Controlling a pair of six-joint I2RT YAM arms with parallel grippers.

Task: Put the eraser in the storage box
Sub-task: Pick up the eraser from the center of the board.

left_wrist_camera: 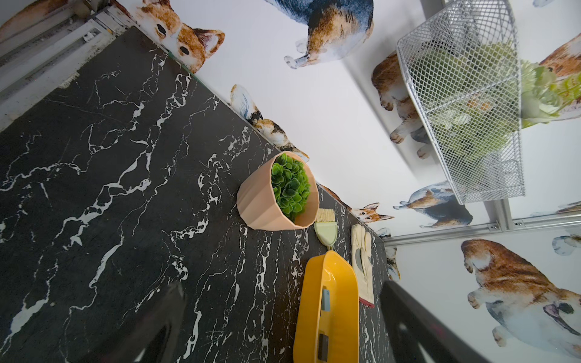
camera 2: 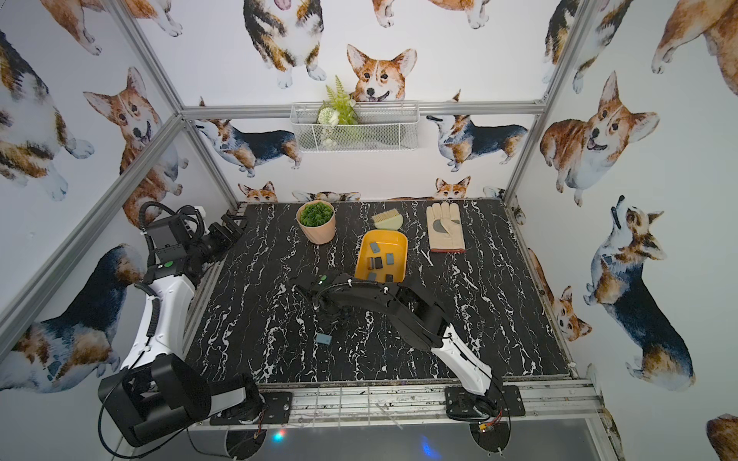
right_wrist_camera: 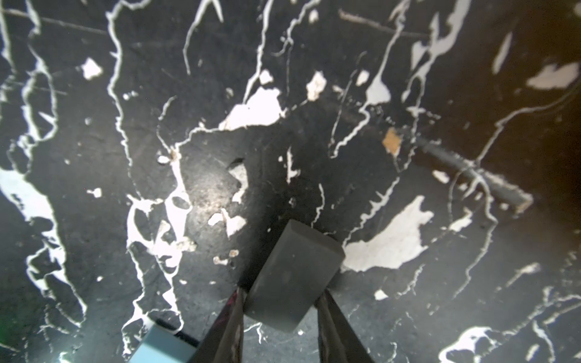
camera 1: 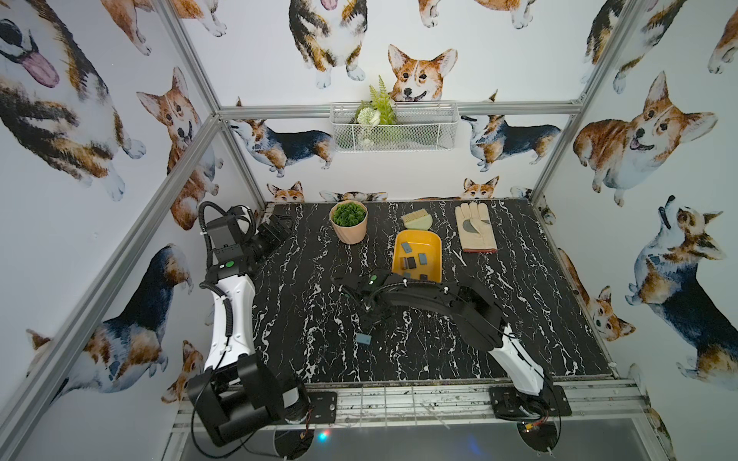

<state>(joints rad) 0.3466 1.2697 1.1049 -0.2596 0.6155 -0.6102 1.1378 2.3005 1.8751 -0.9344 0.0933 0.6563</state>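
In the right wrist view my right gripper [right_wrist_camera: 282, 292] is part open around a dark grey eraser [right_wrist_camera: 292, 270], one finger beside each long side, just over the black marble table. A blue-grey eraser [camera 1: 364, 339] lies on the table beside it, close to one finger [right_wrist_camera: 226, 327]. In both top views the right gripper [camera 1: 373, 319] points down mid-table, in front of the mustard-yellow storage box [camera 1: 430, 243], and hides the dark eraser. Several erasers lie inside the box. My left gripper [left_wrist_camera: 281, 284] is open and empty, drawn back at the table's far left [camera 1: 279, 227].
A pink plant pot [camera 1: 348, 223] stands at the back, left of the box. A small brush [camera 1: 416, 220] and a work glove [camera 1: 475, 227] lie behind and to the right of the box. A white mesh basket [camera 1: 393, 127] hangs on the back wall.
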